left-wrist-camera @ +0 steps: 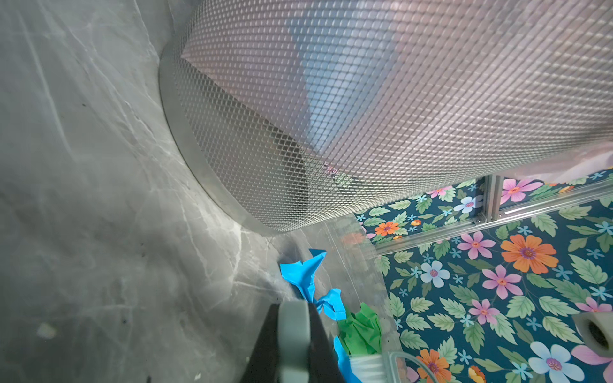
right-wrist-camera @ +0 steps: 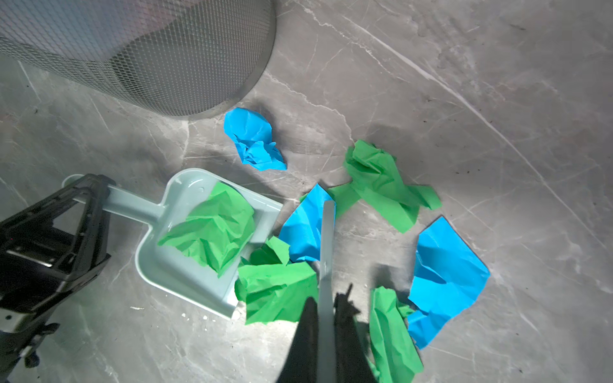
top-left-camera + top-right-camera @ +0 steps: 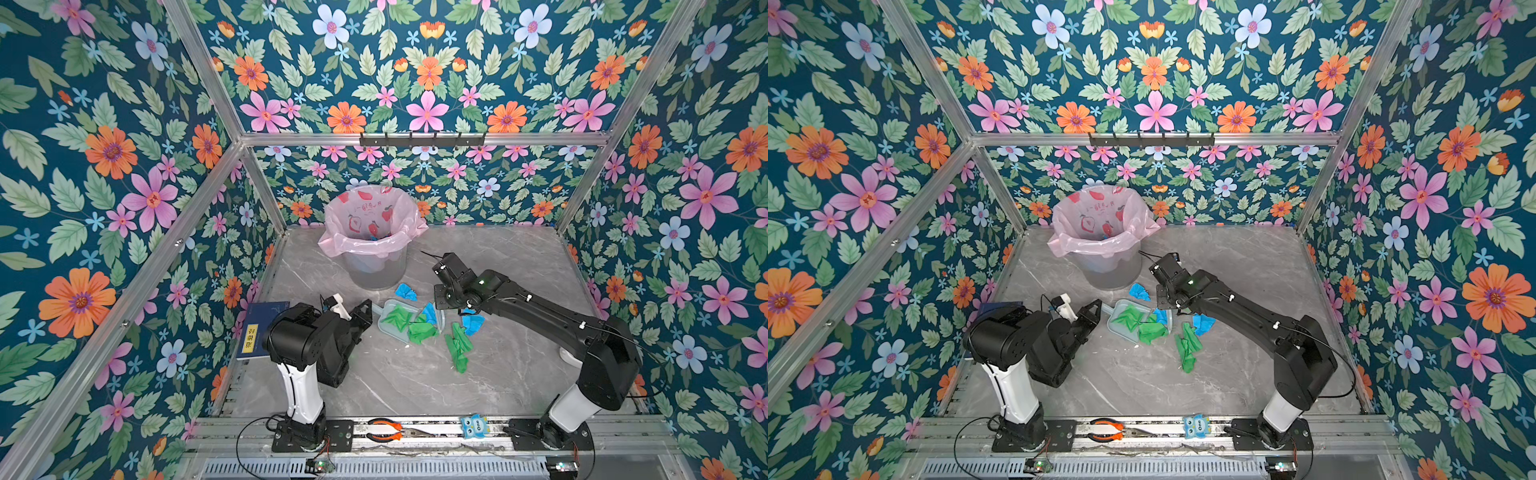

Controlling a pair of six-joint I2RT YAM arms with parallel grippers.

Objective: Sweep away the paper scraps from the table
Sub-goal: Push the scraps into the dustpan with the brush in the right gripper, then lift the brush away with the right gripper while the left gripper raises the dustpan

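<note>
Lying nearest, on the front rail: orange-handled pliers (image 3: 384, 430) & a small blue owl figure (image 3: 475, 426) marked "One", both btw the two arm bases.

Left arm (image 3: 299, 374) rises from its base and folds at the elbow, w/ the forearm low and aimed at mid-desk. Left tool (image 2: 93, 195) is clenched on the dustpan (image 2: 172, 265) handle. The pan lies flat on the desk (image 3: 415, 386), mouth toward the right arm.

Right arm (image 3: 552, 320) is stretched long & low to the centre, wrist tipped down. Right tool (image 2: 328, 295) is clamped on the brush (image 2: 327, 232) handle, w/ the brush at the pan's mouth.

Paper scraps (image 2: 381, 182), green & blue, crumpled, are all mid-desk. One green lies in the pan and another green touches its lip. A blue one sits against the brush and another blue lies just beside the brush on the far side from the pan. One blue lies apart, near the bin.

A dark blue book (image 3: 262, 328) w/ a yellow label lies at the desk's left edge, partly hidden by the left arm; the label's writing is too small to read.

Just beyond the pan stands a mesh bin (image 3: 376, 266) lined w/ a pink bag (image 3: 365, 224). The bag has a red fruit print and some lettering, not legible. A bit of blue shows inside.

Farthest is a black hook rail (image 3: 422, 140) on the back frame, w/ floral walls (image 3: 124, 166) all round.
</note>
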